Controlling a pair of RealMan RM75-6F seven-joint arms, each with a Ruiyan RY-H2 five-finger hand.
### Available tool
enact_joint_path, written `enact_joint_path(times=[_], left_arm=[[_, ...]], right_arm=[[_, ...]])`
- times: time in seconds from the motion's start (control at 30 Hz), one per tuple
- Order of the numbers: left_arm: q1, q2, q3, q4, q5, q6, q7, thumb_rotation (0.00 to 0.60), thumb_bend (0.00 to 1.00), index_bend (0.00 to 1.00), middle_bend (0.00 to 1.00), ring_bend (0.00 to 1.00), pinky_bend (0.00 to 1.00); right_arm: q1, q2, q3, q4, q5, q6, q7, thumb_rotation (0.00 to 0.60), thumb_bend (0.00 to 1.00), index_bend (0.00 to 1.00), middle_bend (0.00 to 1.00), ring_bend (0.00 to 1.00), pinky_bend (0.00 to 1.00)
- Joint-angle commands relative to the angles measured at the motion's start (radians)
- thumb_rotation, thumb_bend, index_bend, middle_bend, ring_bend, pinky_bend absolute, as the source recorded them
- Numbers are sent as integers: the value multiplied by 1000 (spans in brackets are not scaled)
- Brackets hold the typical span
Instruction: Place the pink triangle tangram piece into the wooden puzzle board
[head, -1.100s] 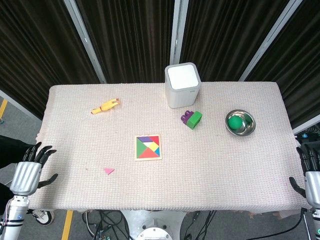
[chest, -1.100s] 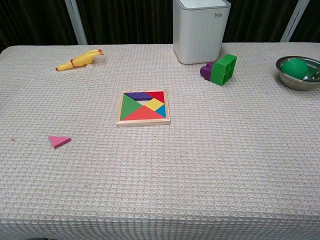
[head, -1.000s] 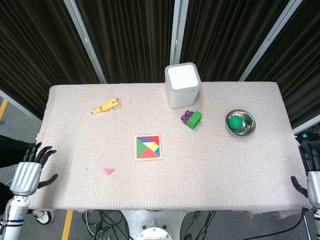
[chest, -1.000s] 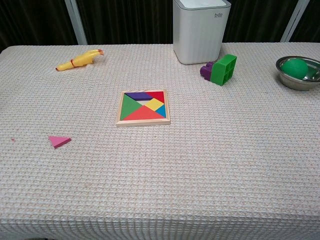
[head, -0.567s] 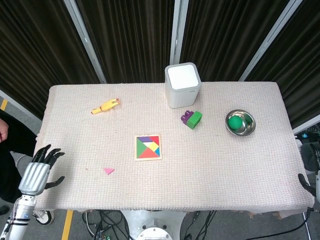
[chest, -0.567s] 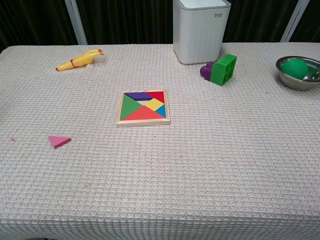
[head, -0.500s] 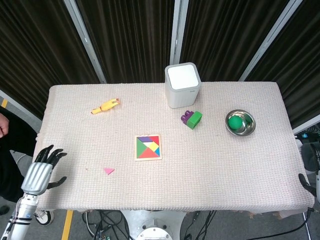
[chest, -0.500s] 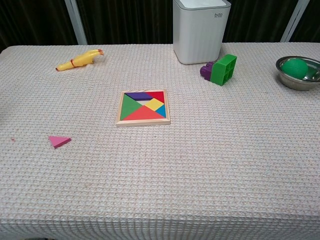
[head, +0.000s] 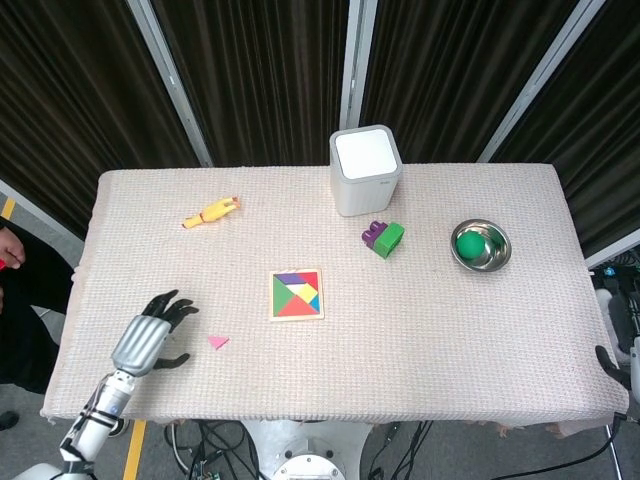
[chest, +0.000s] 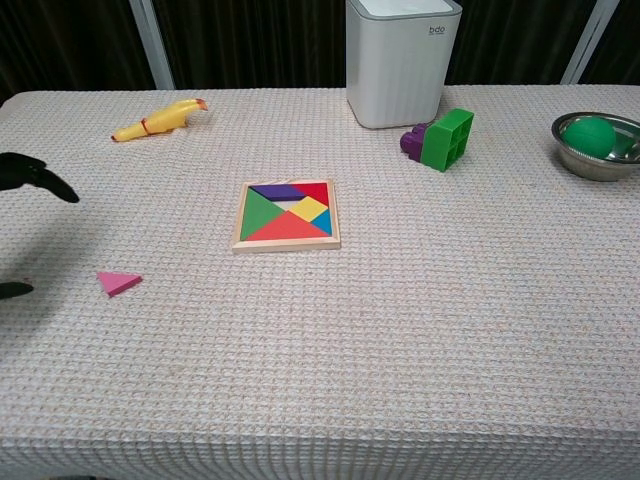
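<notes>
Hovering left hand (head: 145, 340) beside pink triangle (head: 218, 342).

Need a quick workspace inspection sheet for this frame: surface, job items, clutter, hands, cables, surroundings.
Surface: table under a beige woven cloth.
Job's things: pink triangle lies loose on the cloth, left of and nearer than the wooden puzzle board, apart from it.
Clutter: yellow rubber chicken; white bin; green block against a purple block; green ball in a steel bowl.
Hands: left hand open, left of the triangle, not touching; right hand barely visible at the edge.
Cables: bundle under the table's near edge.
Surroundings: dark curtains.
</notes>
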Motion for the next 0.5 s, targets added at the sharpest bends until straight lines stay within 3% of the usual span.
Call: enact_joint_path(times=[0.03, 0.5], left_arm=[[-24, -28, -8, 4, -1, -23, 2, 600, 155, 239, 160, 27, 107], [-74, -92, -14, 20, -64, -98, -6, 600, 155, 299, 160, 27, 117]], right_arm=[[0, 1, 8, 3, 1, 2, -10, 600, 144, 0, 0, 0, 0], [2, 0, 39, 21, -5, 15, 2, 600, 151, 0, 0, 0, 0]])
